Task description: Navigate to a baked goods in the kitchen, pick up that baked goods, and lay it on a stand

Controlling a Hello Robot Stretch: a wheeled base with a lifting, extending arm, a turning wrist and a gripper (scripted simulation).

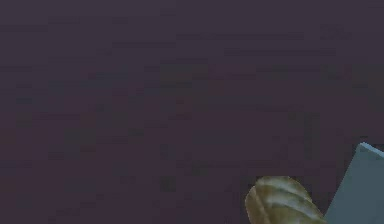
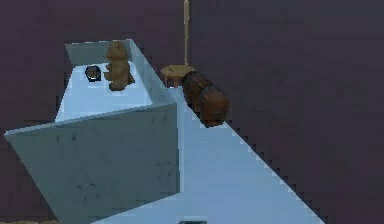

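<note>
The bread loaf (image 2: 205,98) lies at the worktop's (image 2: 220,170) right-hand edge in the arm side view, just past an upright panel (image 2: 110,165) and near a wooden post on a round base (image 2: 178,72). The likely step is lining up with the loaf. Square the base to it, then reach clear of the panel without nudging the loaf off. The gripper's state cannot be told.

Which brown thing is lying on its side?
The dark striped loaf right of the blue wall; the lighter brown thing left of that wall stands upright.
</note>
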